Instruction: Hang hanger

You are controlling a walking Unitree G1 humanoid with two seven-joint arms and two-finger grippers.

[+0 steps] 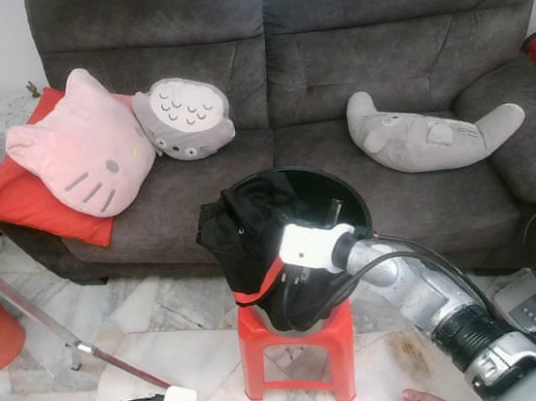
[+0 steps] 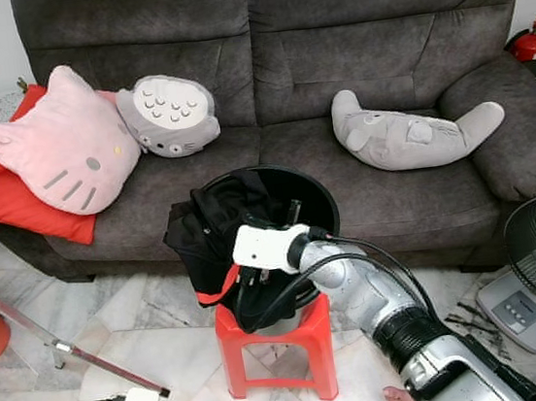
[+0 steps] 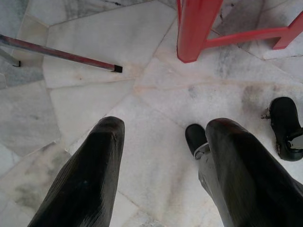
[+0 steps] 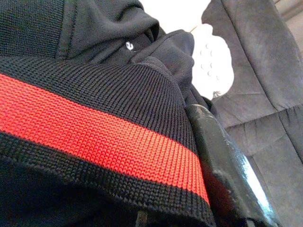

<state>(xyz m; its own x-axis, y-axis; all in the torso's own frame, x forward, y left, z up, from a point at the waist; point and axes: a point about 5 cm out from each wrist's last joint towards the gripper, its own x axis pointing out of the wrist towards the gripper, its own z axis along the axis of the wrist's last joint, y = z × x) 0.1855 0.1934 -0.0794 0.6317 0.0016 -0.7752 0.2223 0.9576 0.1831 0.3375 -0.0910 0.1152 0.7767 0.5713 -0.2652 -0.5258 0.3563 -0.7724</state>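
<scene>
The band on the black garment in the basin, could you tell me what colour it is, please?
Red, on the garment; the right wrist view shows it best.

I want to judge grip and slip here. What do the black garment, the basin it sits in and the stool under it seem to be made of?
Black garment: knitted fabric with a red band, the ribbed weave showing close up.
Basin: likely hard plastic, black and glossy, its rim catching highlights.
Stool: probably moulded plastic, uniformly red with a smooth sheen.
Right gripper is at the garment.

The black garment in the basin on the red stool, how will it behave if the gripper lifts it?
The black garment is probably floppy: it already drapes over the basin rim. Its ribbed knit with a red stripe should grip well. The right gripper pulling could tip the basin off the small red stool.
</scene>
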